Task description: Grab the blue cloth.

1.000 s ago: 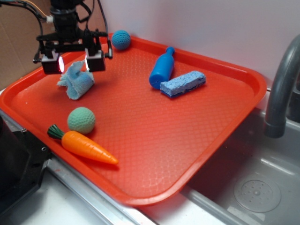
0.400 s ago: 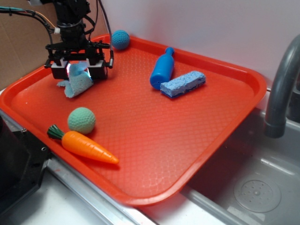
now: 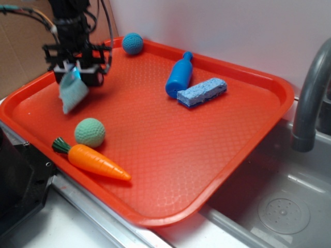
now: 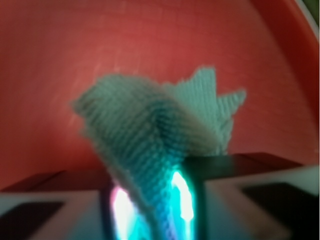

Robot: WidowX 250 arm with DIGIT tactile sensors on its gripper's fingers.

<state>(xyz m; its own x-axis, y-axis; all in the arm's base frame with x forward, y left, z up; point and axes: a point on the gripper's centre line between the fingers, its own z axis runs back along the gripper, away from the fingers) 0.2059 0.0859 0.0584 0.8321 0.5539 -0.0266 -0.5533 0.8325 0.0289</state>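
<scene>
Exterior: claw (image 3: 73, 74) upright, gripping blue cloth (image 3: 73, 93).

Red tray (image 3: 248, 134), carrot (image 3: 95, 161), two knitted balls (image 3: 90, 132) — bottle (image 3: 178, 77), sponge (image 3: 201, 92), apparently a sink (image 3: 279, 206).

The blue cloth (image 3: 72, 94) is soft looped terry, matt and wrinkly. The orange tray (image 3: 207, 165) is plastic with a fine pebbled texture and a slight sheen. Two balls (image 3: 90, 132) (image 3: 133, 43) are knitted yarn. The sponge (image 3: 201, 92) looks porous and rough; the bottle (image 3: 179, 76) and carrot (image 3: 95, 160) are smooth plastic.
</scene>
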